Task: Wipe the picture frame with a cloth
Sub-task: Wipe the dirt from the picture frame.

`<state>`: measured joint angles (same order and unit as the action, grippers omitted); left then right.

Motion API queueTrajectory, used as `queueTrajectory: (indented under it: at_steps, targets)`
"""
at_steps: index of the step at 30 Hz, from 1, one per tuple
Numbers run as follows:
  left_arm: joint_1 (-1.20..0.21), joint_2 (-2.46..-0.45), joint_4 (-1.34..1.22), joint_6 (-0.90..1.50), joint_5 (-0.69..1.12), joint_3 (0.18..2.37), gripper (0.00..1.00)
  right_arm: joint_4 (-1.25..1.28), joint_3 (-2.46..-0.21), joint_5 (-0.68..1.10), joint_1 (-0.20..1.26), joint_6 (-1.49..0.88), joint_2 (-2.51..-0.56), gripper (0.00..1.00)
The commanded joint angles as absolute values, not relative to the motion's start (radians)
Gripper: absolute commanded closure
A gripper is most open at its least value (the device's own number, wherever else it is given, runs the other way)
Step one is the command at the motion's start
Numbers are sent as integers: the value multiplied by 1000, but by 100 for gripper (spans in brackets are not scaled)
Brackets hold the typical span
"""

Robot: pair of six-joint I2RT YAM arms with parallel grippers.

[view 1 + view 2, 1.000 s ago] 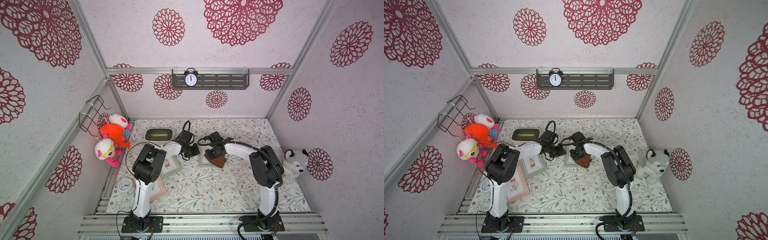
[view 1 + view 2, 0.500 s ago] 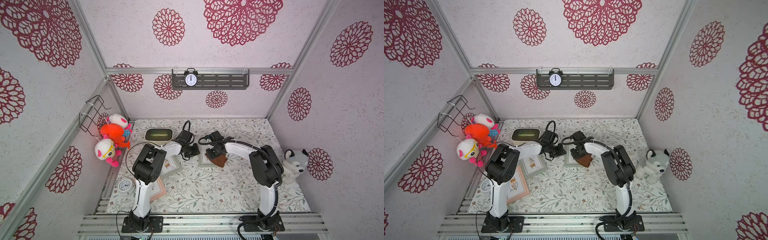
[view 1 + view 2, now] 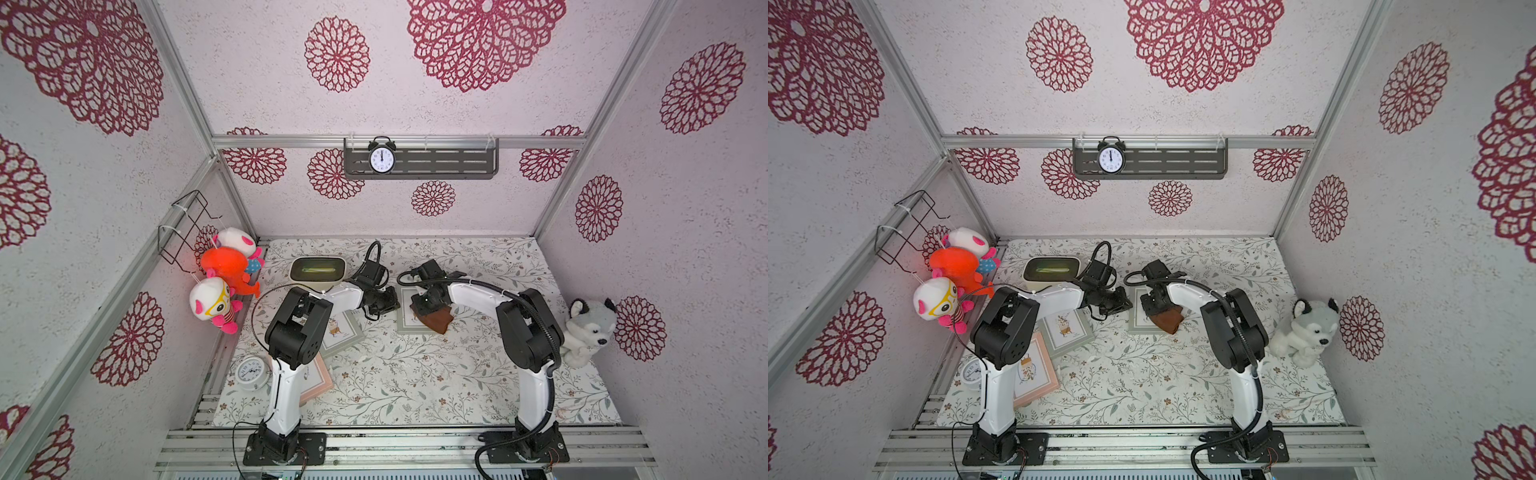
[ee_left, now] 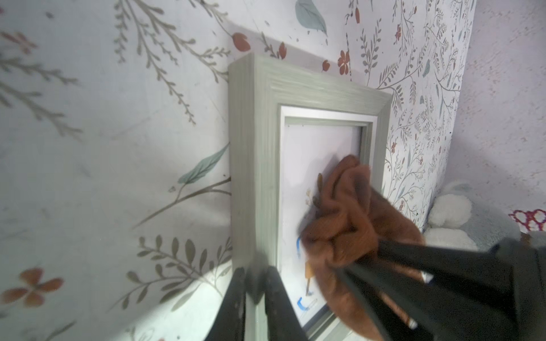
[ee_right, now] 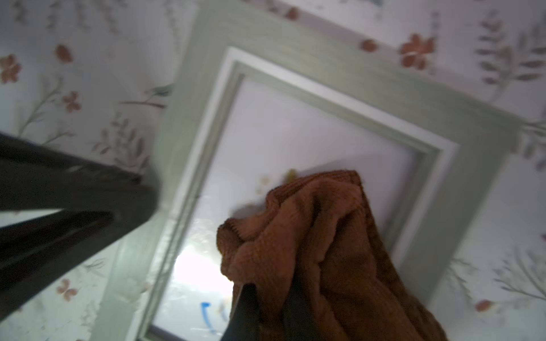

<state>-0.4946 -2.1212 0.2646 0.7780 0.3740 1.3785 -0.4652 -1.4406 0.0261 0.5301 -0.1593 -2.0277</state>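
Almost nothing has shifted in the last second: the cloth (image 3: 434,322) sits at about the same spot on the picture frame (image 3: 405,323). The right end effector (image 5: 267,298) is pinched narrow on the bunched cloth, pressing it onto the frame's glass. At the frame's opposite rail, the left end effector (image 4: 256,285) clamps the edge. The frame lies flat on the desk (image 3: 415,374).

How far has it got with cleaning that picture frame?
Done: the small brown fabric cloth is picked up, shut in the right gripper. In hand: it presses on the glass of the grey-green picture frame, whose rim the left gripper clamps. Remaining: most of the glass is uncovered; whether it has been wiped I cannot tell. A blue mark shows near the cloth.
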Motion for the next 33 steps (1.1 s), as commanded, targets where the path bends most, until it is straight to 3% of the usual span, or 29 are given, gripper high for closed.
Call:
queueTrajectory:
  at_steps: [1,6,15,22,29,33]
  targets:
    - [-497,-2216,407,769,286,1336,85,-546,-1446,-31,509,-202,-2041,100]
    - [-497,-2218,408,773,283,1341,85,-521,-1521,86,622,-247,-2104,100]
    - [-497,-2210,408,764,277,1333,85,-561,-1492,-121,504,-338,-2093,100]
    - [-497,-2210,410,764,278,1336,85,-527,-1558,28,641,-358,-2152,100]
    - [-497,-2205,404,764,278,1327,85,-555,-1488,-143,494,-361,-2115,100]
    - [-498,-2209,400,768,279,1330,85,-512,-1457,-19,579,-315,-2087,100]
